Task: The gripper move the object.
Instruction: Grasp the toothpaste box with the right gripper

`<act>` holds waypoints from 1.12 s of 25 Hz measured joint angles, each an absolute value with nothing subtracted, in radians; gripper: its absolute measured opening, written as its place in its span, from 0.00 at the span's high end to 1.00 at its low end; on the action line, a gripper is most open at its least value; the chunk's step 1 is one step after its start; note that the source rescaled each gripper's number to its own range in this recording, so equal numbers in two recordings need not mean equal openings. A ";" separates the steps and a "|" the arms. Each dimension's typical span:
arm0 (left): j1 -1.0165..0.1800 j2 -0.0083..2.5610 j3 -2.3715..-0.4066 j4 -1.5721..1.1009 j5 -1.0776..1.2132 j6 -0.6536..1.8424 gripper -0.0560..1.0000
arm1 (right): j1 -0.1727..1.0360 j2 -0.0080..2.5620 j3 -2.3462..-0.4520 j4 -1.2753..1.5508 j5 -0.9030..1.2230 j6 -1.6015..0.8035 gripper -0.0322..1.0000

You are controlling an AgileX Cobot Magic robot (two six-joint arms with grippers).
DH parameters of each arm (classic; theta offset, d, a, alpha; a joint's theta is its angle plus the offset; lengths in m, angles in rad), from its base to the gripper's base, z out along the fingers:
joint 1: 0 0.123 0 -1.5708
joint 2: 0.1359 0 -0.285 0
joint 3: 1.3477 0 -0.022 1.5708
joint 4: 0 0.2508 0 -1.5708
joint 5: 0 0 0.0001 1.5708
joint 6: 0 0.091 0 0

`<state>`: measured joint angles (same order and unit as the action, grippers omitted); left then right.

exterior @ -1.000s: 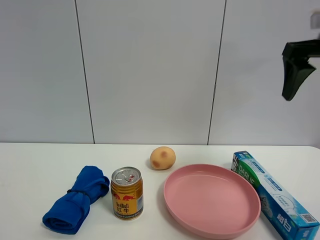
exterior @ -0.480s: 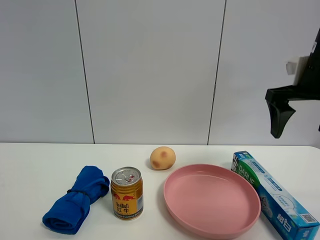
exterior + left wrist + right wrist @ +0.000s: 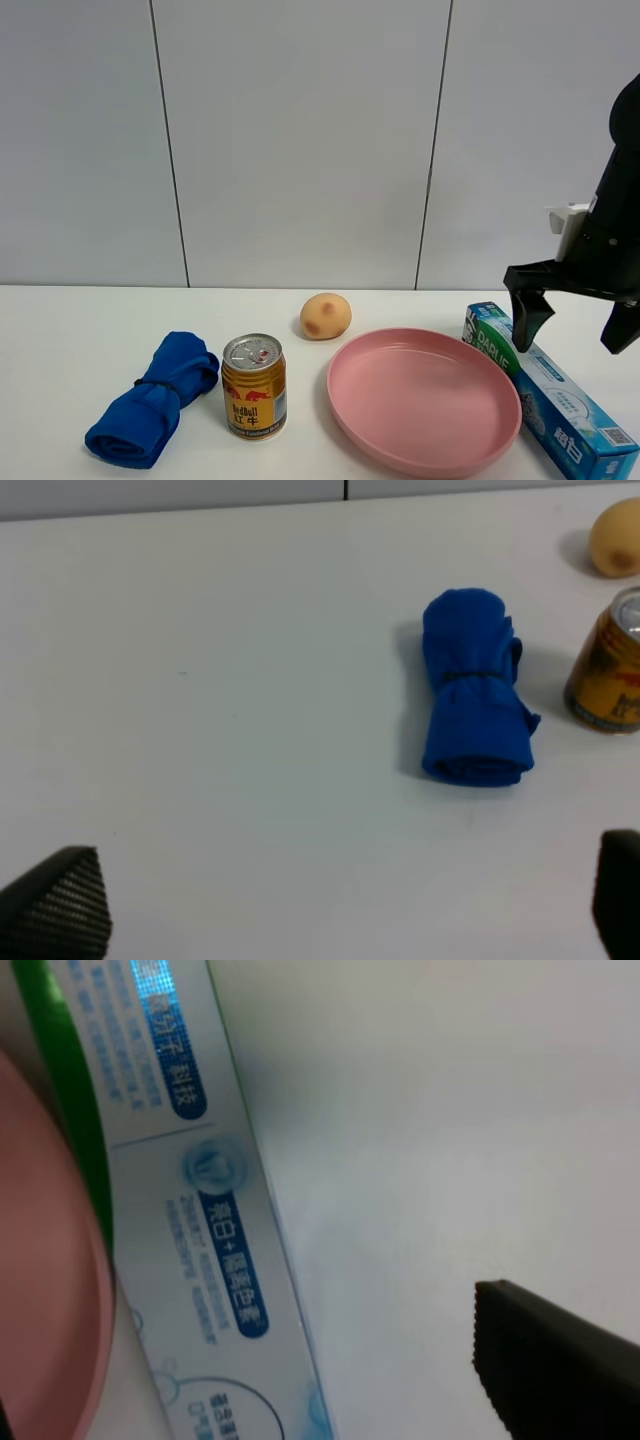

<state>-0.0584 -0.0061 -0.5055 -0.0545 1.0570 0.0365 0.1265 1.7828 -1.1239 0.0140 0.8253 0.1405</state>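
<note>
- Right hand (image 3: 567,343), spread wide and empty, hangs over the far end of the toothpaste box (image 3: 556,395).
- Its long axis runs toward the near right of the desk (image 3: 60,330).

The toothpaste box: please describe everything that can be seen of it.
The toothpaste box is a long, narrow, cardboard-looking carton, green at its far end and light blue along the rest, with white DARLIE lettering. It lies flat on the white table, close beside the pink plate. The open right gripper straddles it without gripping.
</note>
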 joint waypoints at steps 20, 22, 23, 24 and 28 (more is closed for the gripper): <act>-0.058 -0.006 -0.505 -0.054 1.057 0.037 0.00 | 0.127 1.935 -1.124 -0.061 0.695 0.135 0.57; -0.058 -0.006 -0.505 -0.054 1.057 0.037 0.00 | 0.127 1.935 -1.124 -0.061 0.691 0.135 0.76; -0.058 -0.006 -0.505 -0.054 1.057 0.037 0.00 | 0.127 1.935 -1.124 -0.063 0.687 0.133 0.84; -0.058 -0.006 -0.505 -0.054 1.057 0.037 0.00 | 0.127 1.935 -1.124 -0.061 0.679 0.133 0.93; -0.058 -0.006 -0.505 -0.054 1.057 0.037 0.00 | 0.125 1.935 -1.124 -0.064 0.674 0.135 0.97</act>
<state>-0.0584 -0.0061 -0.5055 -0.0545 1.0570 0.0366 0.1253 1.9355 -1.1239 -0.0641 0.6740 0.1346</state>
